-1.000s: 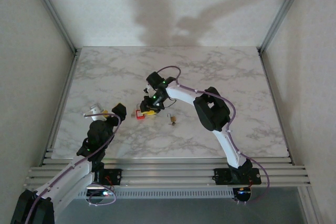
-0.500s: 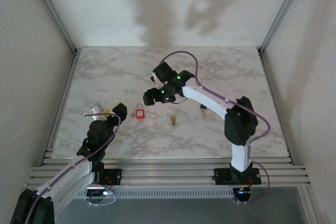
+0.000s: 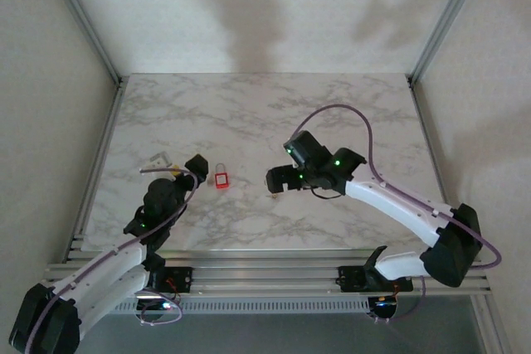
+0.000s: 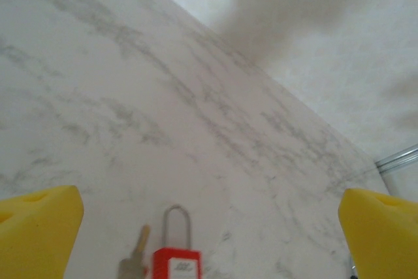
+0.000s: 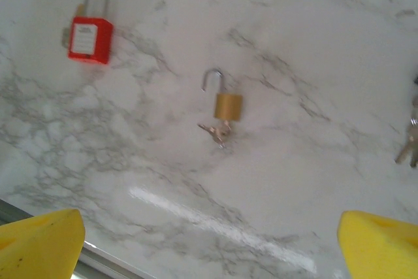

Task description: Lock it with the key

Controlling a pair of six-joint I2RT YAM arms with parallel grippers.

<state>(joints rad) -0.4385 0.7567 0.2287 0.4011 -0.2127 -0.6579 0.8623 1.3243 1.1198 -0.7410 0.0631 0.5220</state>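
The right gripper is hovering wide open and empty over the brass padlock, which is lying on the marble table, shackle open, key at its base; the left gripper, also spread wide, is facing the red padlock

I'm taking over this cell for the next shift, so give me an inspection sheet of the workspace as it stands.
Surface: marble table, no spills seen.
Job's things: brass padlock, shackle open, key at its base; red padlock lying flat, shackle looks closed, second key beside it.
Clutter: loose keys at the edge of the right wrist view.
Grippers: left gripper open, holding nothing; right gripper open, holding nothing.
Cables: purple cable loops free above the right arm.
Surroundings: white walls, aluminium frame.
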